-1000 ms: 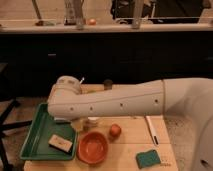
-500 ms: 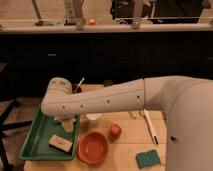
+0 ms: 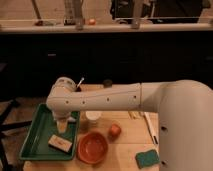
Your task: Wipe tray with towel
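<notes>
The green tray point(image 3: 35, 145) lies at the table's left front. My arm reaches across from the right, and its wrist point(image 3: 65, 97) hangs over the tray's far right part. My gripper point(image 3: 62, 125) points down from the wrist, well above the tray floor. A pale shape sits at the gripper's tip. I cannot tell whether it is the towel or part of the gripper. No towel shows anywhere else.
A tan rectangular block point(image 3: 60, 143) lies in the tray's near right corner. An orange bowl point(image 3: 93, 147), a small orange fruit point(image 3: 115, 131), a white cup point(image 3: 92, 116) and a teal sponge point(image 3: 148, 158) sit right of the tray. A dark counter runs behind.
The arm has shifted a little over the tray, first left, then back right. The gripper has come down but is still well above the tray's far right part. The block, bowl and sponge have not moved.
</notes>
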Motion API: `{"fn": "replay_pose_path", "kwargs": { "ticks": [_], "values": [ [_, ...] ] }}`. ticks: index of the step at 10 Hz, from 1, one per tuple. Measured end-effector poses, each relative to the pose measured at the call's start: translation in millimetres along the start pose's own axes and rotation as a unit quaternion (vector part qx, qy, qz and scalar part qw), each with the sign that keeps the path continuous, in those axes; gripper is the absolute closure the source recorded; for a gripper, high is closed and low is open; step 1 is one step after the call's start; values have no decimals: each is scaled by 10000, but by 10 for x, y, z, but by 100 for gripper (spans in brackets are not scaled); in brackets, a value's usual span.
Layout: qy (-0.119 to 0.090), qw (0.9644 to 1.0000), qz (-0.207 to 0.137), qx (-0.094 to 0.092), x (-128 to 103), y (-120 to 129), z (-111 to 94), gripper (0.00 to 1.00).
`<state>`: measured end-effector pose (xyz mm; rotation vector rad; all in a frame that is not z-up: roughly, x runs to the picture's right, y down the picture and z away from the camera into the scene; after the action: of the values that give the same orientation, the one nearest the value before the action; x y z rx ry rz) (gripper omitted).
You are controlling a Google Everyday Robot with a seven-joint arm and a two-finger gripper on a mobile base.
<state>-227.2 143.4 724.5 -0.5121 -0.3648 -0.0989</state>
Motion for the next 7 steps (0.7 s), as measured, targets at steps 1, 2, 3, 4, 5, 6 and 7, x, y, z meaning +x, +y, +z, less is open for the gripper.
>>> {"fn": "replay_pose_path", "kwargs": {
  "ticks": [1,2,3,4,5,6,7],
  "values": [
    [-36,10000,-3,-15,-20,7,5,20],
    [-38,10000,-10,-17,-27,9,6,20],
    [-35,10000,-3,-15,-19,7,4,20],
    [-33,10000,-2,-11,-15,7,3,20],
    [-19,10000,12,3,-12,20,1,20],
    [28,9997,180,132,34,39,20,20],
    [0,9984,466,333,111,33,74,20]
  ]
}}
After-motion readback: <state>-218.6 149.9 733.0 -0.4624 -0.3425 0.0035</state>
